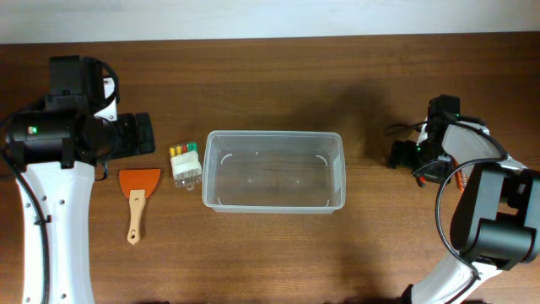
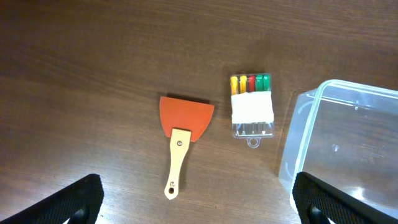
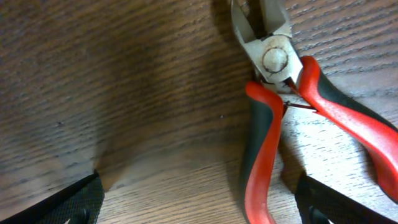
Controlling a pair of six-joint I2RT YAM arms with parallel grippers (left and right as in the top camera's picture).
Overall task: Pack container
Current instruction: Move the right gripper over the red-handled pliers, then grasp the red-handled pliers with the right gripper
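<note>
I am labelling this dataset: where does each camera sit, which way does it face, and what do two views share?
Overhead: fixed above the table, facing straight down at the large clear plastic rectangular tub; left gripper and right gripper show.
Left wrist: facing down at the orange scraper with wooden handle and small clear box of coloured pieces; its black fingertips show.
Right wrist: close above the red-and-black pliers; its fingertips show.
Overhead and left wrist share tub, scraper, box.

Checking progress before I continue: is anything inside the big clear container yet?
No, the container is bare inside; the scraper and small box lie outside it.
</note>
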